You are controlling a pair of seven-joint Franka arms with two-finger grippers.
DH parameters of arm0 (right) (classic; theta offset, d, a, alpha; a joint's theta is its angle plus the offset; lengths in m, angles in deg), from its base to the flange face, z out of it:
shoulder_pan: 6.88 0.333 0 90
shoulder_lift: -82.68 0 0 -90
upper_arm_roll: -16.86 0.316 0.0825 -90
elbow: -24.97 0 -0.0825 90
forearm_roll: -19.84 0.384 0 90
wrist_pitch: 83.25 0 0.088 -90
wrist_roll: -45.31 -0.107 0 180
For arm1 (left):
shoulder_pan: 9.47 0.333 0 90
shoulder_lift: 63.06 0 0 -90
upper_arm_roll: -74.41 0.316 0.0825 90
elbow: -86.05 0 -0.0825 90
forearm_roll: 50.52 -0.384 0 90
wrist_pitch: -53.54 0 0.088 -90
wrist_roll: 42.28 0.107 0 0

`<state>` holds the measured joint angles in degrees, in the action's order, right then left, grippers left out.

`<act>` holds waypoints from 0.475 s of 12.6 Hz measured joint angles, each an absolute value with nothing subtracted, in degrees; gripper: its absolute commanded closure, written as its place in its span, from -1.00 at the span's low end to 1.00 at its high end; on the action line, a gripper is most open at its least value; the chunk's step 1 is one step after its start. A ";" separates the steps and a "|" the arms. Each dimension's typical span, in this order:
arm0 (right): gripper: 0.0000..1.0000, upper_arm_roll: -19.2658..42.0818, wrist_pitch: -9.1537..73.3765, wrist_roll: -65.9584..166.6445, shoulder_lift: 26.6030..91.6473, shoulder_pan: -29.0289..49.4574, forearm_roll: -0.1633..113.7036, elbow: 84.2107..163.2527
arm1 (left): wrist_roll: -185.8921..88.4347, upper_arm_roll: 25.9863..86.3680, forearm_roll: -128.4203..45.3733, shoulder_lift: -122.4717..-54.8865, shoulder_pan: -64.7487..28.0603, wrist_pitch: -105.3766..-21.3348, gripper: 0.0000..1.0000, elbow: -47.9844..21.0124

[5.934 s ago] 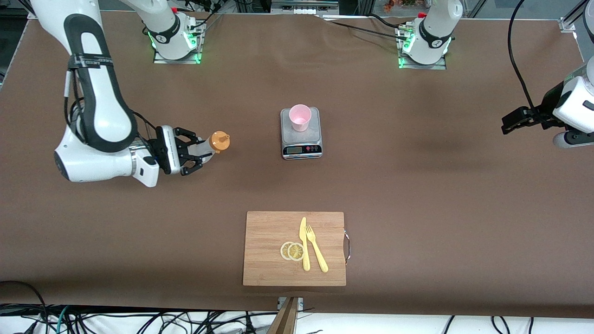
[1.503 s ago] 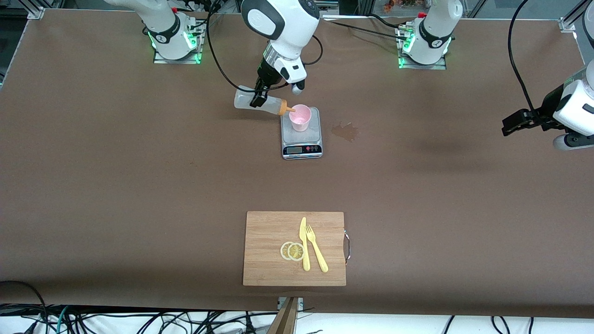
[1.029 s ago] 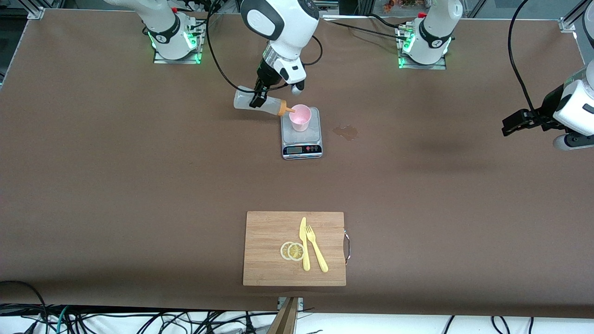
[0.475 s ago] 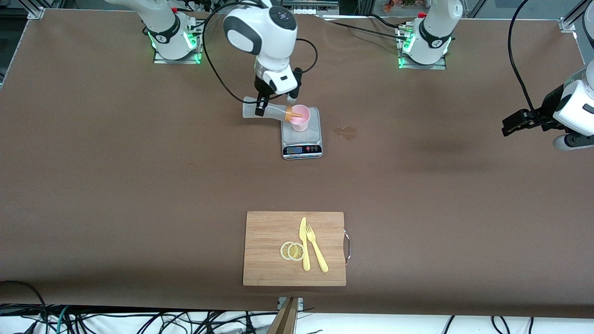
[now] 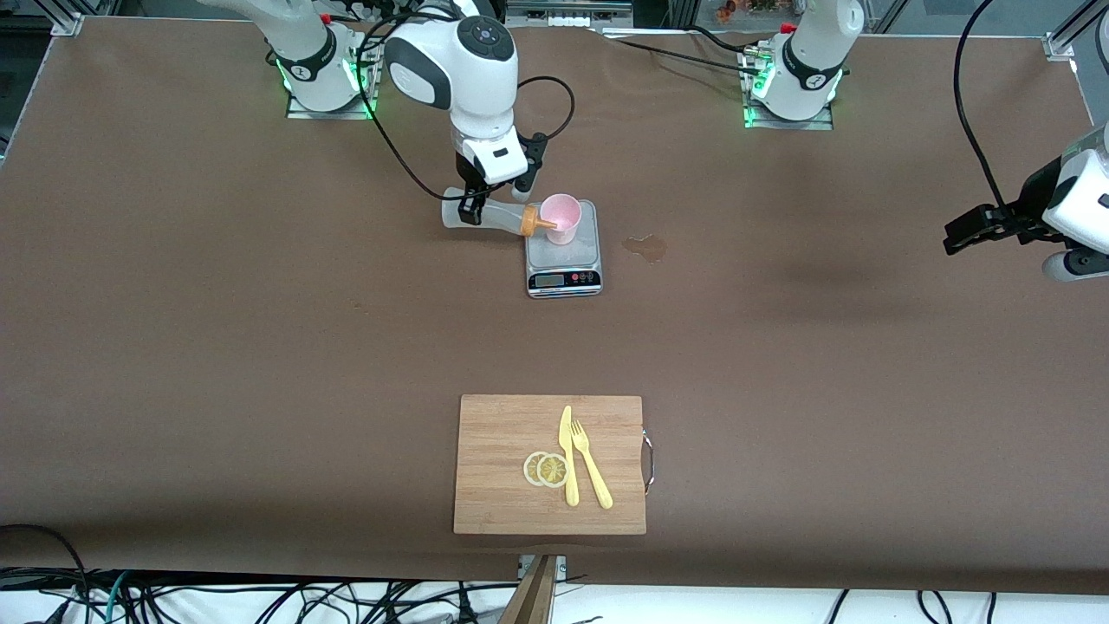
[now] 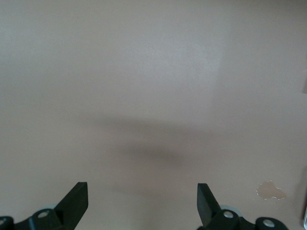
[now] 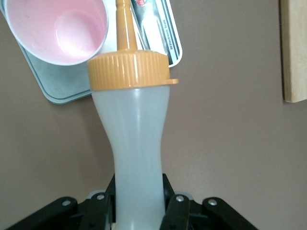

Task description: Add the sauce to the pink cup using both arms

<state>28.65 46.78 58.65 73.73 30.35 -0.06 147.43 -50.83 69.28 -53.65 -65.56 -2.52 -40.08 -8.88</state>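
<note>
- Right gripper (image 5: 469,208) is clenched on the sauce (image 5: 490,218) around its lower body; I see the bottle lying almost level over the worktop (image 5: 260,347), orange cap toward the cup (image 5: 560,218).
- Nozzle tip sits at the cup's side just below the rim, on the right arm's end; in the right wrist view it runs alongside the rim, outside it.
- Cup stands upright on the scale (image 5: 563,260), near mid-worktop.
- Small wet spot (image 5: 646,248) on the worktop beside the scale, toward the left arm's end.
- Left gripper (image 5: 962,234) waits, released and empty, over the worktop's left-arm end.
- Board (image 5: 549,464) with knife (image 5: 567,455), fork (image 5: 591,464) and lemon slices (image 5: 546,469) lies nearer the camera.
</note>
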 measured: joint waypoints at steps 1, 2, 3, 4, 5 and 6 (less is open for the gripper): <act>0.78 28.67 47.24 58.64 74.76 30.30 1.42 148.19 | -50.83 69.27 -53.65 -65.55 -2.42 -40.17 -1.00 -8.78; 0.78 28.67 48.13 58.65 75.78 30.01 3.04 149.16 | -50.83 69.25 -53.65 -65.55 -2.41 -40.37 -1.00 -8.61; 0.78 28.67 49.52 58.81 76.71 29.46 4.28 150.28 | -50.83 69.24 -53.65 -65.54 -2.40 -40.55 -1.00 -8.47; 0.78 28.66 51.05 59.54 77.56 28.72 5.87 151.46 | -50.83 69.24 -53.65 -65.55 -2.37 -40.66 -1.00 -8.43; 0.78 28.65 52.09 61.37 78.20 27.78 8.09 152.44 | -50.83 69.24 -53.65 -65.56 -2.35 -40.77 -1.00 -8.43; 0.77 28.65 52.63 64.34 78.66 26.68 10.93 153.00 | -50.83 69.24 -53.65 -65.56 -2.34 -40.99 -1.00 -8.43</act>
